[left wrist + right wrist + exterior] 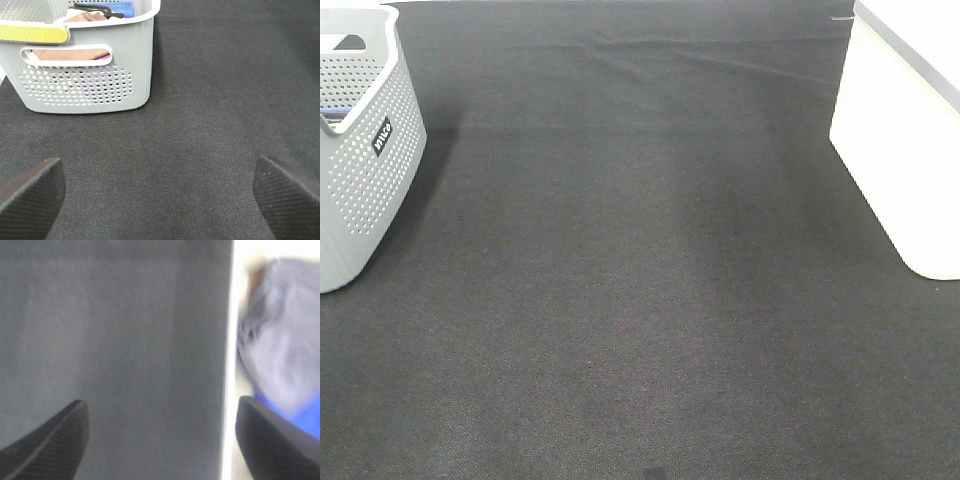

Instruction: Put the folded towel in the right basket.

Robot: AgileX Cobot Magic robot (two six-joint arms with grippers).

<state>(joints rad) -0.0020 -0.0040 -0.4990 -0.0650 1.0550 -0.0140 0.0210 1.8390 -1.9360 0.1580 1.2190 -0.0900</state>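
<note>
The white right basket [905, 150] stands at the right edge of the dark mat. In the right wrist view its white rim [227, 365] shows, and a blurred pale grey-blue cloth [280, 340] lies inside it over something blue. My right gripper [160, 440] is open and empty, with one finger over the mat and one over the basket. My left gripper [160, 200] is open and empty above the mat, apart from the grey basket [85, 85]. Neither gripper shows in the exterior high view.
The grey perforated left basket [365, 190] stands at the left edge of the mat. It holds a brown towel [75, 52] and a blue cloth [122, 7]. The dark mat [640, 280] has slight wrinkles at the back.
</note>
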